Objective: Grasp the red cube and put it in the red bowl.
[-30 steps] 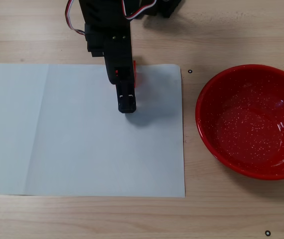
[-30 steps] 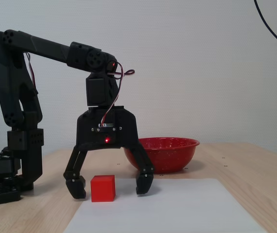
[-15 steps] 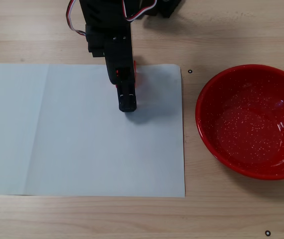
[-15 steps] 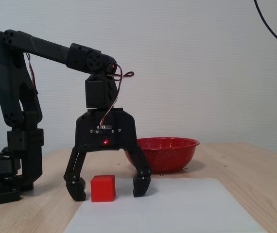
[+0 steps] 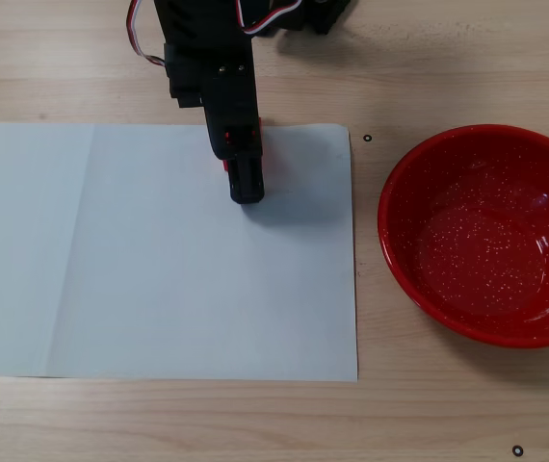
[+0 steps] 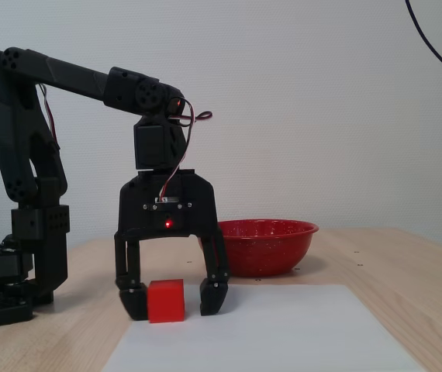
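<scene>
Red cube point(image 6: 165, 301) on paper point(image 5: 159, 269) between hand point(image 6: 171, 298) fingers, narrower than a moment ago: left touching, right just apart. Not yet clamped; red bowl point(image 6: 267, 246) well apart.

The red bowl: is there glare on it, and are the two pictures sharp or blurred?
In the fixed view from above, the red bowl shows pale glare streaks on its inner right wall; the gripper casts a soft shadow on the white paper. In the side fixed view, the lighting is even, and the red cube is sharp.
</scene>
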Robot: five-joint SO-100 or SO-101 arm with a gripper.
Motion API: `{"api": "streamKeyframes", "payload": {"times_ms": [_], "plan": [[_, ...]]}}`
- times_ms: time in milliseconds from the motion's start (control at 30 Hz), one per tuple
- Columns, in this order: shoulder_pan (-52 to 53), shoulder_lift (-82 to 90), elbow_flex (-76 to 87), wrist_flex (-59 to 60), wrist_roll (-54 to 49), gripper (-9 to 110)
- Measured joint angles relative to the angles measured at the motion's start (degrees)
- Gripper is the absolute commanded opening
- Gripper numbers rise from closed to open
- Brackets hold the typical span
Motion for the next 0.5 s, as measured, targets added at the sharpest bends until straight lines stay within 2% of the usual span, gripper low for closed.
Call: {"api": "streamKeyframes", "payload": {"times_ms": [167,500], "plan": [[0.53,0.09,0.00,1.85,0.26,1],[0.70,0.44,-0.09,7.21,0.35,0]]}}
